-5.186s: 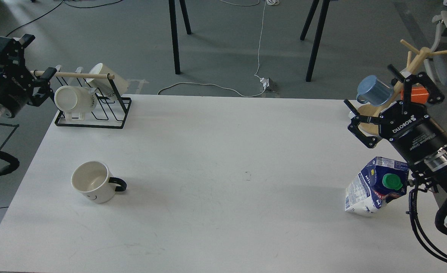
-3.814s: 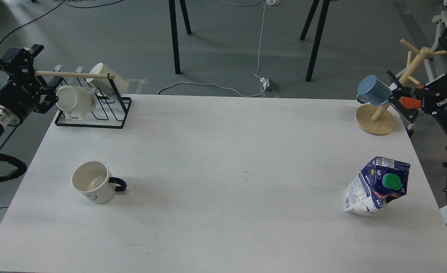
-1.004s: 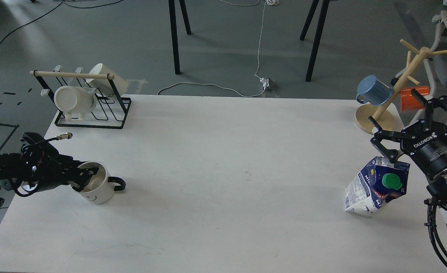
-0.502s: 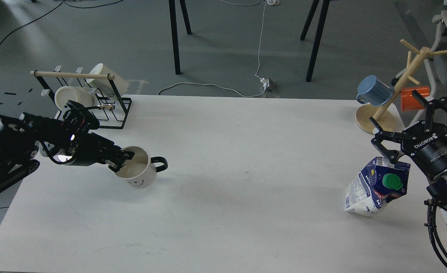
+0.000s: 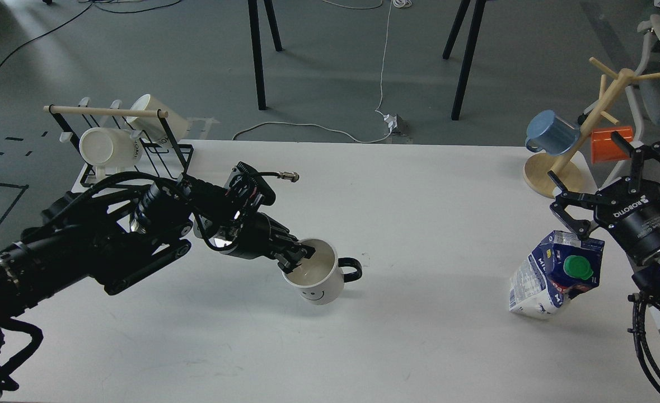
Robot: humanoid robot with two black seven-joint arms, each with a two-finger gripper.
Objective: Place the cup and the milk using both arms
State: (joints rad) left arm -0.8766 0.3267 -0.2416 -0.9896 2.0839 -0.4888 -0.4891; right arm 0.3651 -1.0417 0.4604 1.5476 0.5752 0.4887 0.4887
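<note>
A white cup [image 5: 318,275] with a smiley face and a black handle is near the middle of the white table [image 5: 419,184]. My left gripper [image 5: 297,255] is shut on the cup's left rim, one finger inside it. The cup tilts slightly; I cannot tell whether it touches the table. A blue and white milk carton [image 5: 556,274] with a green cap stands on the table at the right. My right gripper [image 5: 604,184] is open, its fingers spread wide just above and behind the carton's top, not holding it.
A black wire rack [image 5: 134,148] with two white mugs stands at the back left corner. A wooden mug tree [image 5: 573,151] with a blue mug [image 5: 552,132] stands at the back right, beside an orange object [image 5: 607,143]. Chair legs and cables lie on the floor beyond.
</note>
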